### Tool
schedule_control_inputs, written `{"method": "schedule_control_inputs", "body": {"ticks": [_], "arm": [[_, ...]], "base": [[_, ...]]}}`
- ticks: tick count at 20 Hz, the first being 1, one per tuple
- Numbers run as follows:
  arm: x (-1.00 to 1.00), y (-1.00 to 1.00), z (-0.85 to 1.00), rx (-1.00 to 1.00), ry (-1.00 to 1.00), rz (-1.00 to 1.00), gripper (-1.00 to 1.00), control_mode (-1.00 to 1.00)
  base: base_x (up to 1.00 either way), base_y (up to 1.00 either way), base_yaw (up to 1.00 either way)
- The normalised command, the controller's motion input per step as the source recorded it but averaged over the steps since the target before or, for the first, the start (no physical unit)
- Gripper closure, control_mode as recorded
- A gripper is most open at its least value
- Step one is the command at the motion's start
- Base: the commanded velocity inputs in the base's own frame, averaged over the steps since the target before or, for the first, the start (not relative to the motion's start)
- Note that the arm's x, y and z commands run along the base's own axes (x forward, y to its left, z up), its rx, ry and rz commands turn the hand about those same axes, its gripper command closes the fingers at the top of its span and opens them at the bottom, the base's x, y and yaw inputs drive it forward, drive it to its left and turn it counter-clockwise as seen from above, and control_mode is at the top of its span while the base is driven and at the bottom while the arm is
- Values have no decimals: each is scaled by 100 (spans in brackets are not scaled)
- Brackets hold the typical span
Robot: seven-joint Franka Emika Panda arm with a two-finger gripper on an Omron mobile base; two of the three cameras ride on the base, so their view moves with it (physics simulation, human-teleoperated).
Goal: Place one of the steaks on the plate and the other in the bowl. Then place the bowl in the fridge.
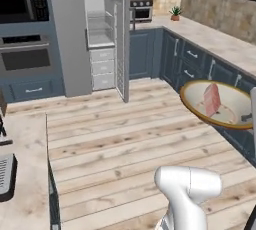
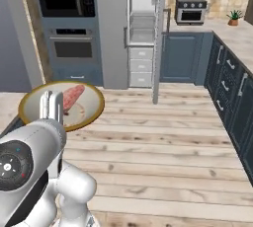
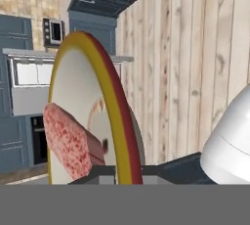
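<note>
- Above the wooden floor (image 1: 125, 139), held up in the air: bowl (image 1: 200, 109), tan-brown rim, pale inside, tilted.
- Inside the bowl: one pinkish-red steak (image 1: 212, 99), leaning against the inner wall; likewise seen in the hand view (image 3: 68, 143) and the right base view (image 2: 73, 97).
- Pinching the bowl's rim at its edge: tool (image 3: 122, 172), jaws narrow, one fingertip inside the rim and one outside.
- Beyond the floor, against the far wall: fridge (image 1: 102, 39), door (image 1: 121, 34) swung open, glass shelves and white drawers (image 1: 102, 67) showing.
- Left of the fridge: black microwave (image 1: 22, 1) over a built-in oven (image 1: 25, 56).
- Right of the fridge, along the wall: dark blue cabinets under a pale surface (image 1: 220, 41), small potted plant (image 1: 175, 12) at its far corner.
</note>
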Motion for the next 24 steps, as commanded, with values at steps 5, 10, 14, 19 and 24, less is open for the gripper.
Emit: {"method": "schedule_control_inputs", "body": {"ticks": [5, 10, 14, 19, 24], "arm": [[0, 0, 0, 0, 0, 0, 100, 100], [0, 0, 0, 0, 0, 0, 100, 100], [0, 0, 0, 0, 0, 0, 100, 100], [0, 0, 0, 0, 0, 0, 100, 100], [0, 0, 0, 0, 0, 0, 100, 100]], "base": [[100, 0, 5], [100, 0, 5], [100, 0, 0], [100, 0, 0], [100, 0, 0]]}}
